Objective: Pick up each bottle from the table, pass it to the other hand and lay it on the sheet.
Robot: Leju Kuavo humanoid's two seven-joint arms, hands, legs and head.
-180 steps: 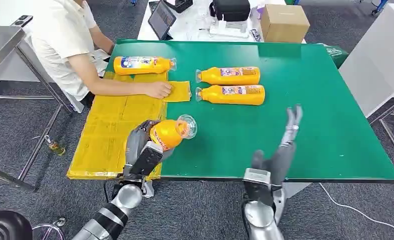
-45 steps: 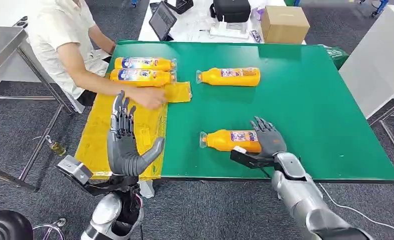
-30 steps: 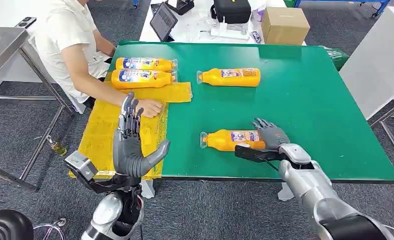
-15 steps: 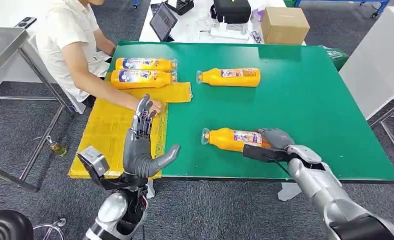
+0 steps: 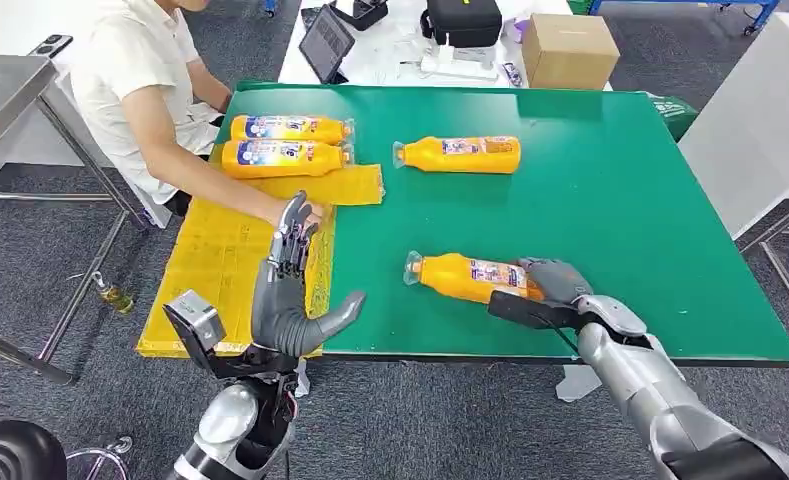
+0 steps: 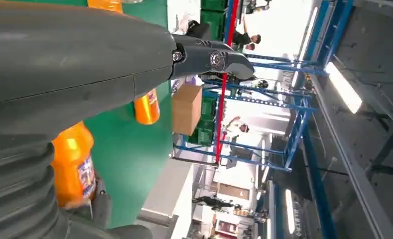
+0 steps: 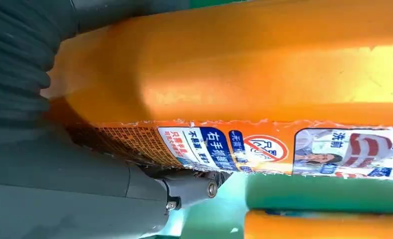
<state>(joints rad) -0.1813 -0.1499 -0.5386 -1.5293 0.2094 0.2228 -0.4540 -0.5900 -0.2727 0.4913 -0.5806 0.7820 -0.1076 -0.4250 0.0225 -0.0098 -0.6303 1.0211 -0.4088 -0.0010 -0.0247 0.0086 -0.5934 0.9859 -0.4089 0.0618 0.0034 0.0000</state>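
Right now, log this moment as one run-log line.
right hand: grips near bottle | left hand: open, raised | sheet: two bottles | table: one left

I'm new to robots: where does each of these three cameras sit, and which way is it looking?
Head view: high on the robot, looking forward and down at the green table; both silver arms rise from below, the left hand raised, the right hand on a bottle.
Left wrist view: behind the left hand, looking across the table into the hall.
Right wrist view: behind the right hand, pressed close to the bottle.
Shared: that held bottle appears in the head and right wrist views.
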